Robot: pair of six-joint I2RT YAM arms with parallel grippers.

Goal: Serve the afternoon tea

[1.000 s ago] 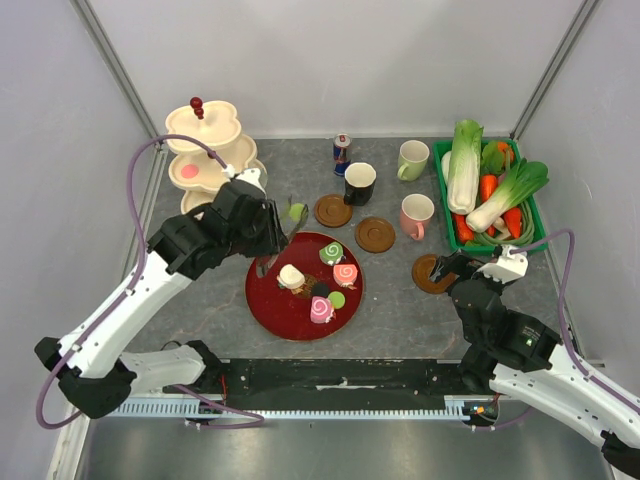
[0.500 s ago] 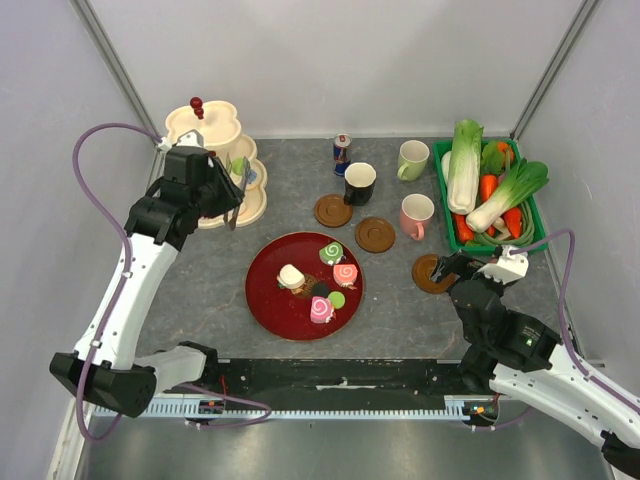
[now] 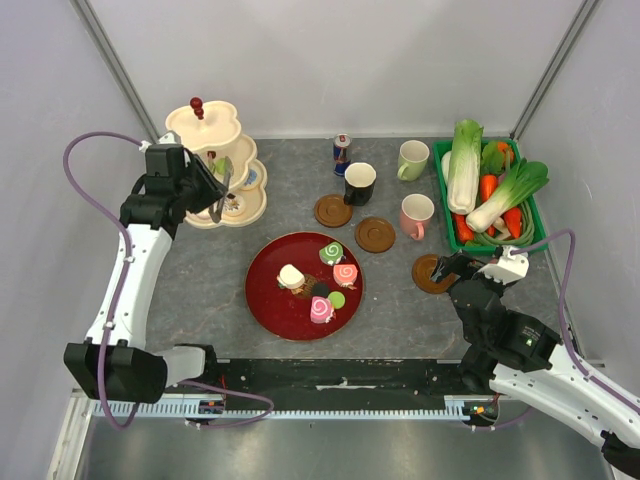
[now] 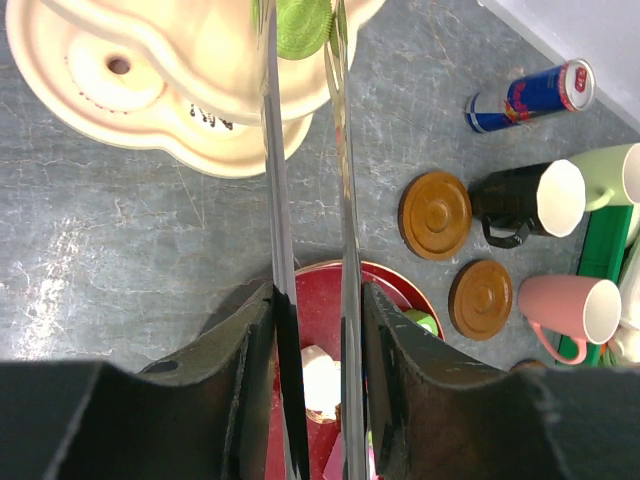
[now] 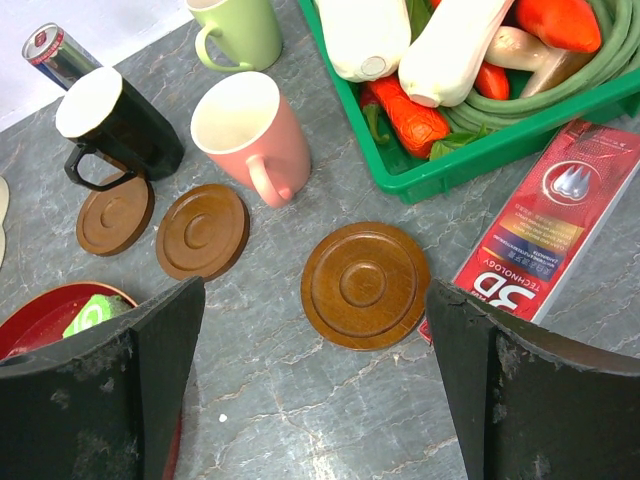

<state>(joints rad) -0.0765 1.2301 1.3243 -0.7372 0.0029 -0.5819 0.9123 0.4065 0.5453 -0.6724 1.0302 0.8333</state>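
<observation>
Left pincer (image 3: 203, 186) is closed partway on a pair of metal tongs (image 3: 218, 195), up at ten o'clock of the table against the tiered stand (image 3: 205, 125). Right pincer (image 3: 452, 268) gapes wide and empty at four o'clock, over a brown coaster (image 3: 430, 276). At centre I see the red tray (image 3: 265, 295) carrying the swirl rolls (image 3: 345, 273) and other small pastries. The black mug (image 3: 359, 182), pale green mug (image 3: 413, 160) and pink mug (image 3: 416, 215) stand toward one o'clock, beside the vegetable crate (image 3: 440, 160).

From my left wrist camera, the tongs' tips pinch a green macaron (image 4: 303, 25) at twelve o'clock, above a tier of the stand; whether it touches that tier I cannot tell.

From my right wrist camera, the spread fingers (image 5: 130, 390) frame the coaster, with the pink mug at eleven o'clock of it.
</observation>
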